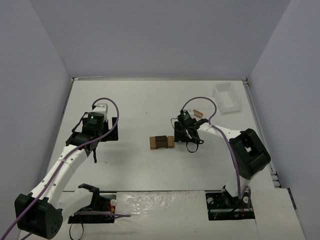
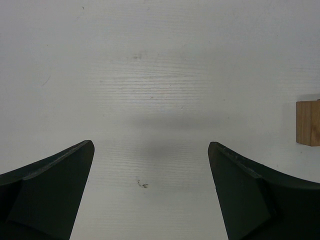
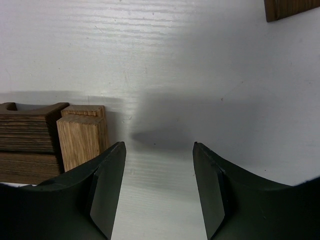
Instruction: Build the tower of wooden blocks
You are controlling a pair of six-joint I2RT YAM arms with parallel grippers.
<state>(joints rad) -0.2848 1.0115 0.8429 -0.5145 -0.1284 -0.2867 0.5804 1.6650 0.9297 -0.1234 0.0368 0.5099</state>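
Left end effector point(image 2: 151, 146) is spread wide over the desk point(image 2: 150, 60), nothing in it. Right end effector point(image 3: 158, 147) is roughly half open and empty too. One of its fingers sits just beside the wood block tower point(image 1: 161, 142) mid-desk. Can't tell if it's actually touching.

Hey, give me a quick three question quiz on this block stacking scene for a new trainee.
1. True or false: the right gripper is clamped on a block.
2. Seen from above, where is the right gripper relative to the compact stack of dark brown and light tan wooden blocks? A left; B right; C directly over it.
3. Fill in: the white rectangular tray sits at the far ___ corner of the table.
Key: 1 false; 2 B; 3 right.
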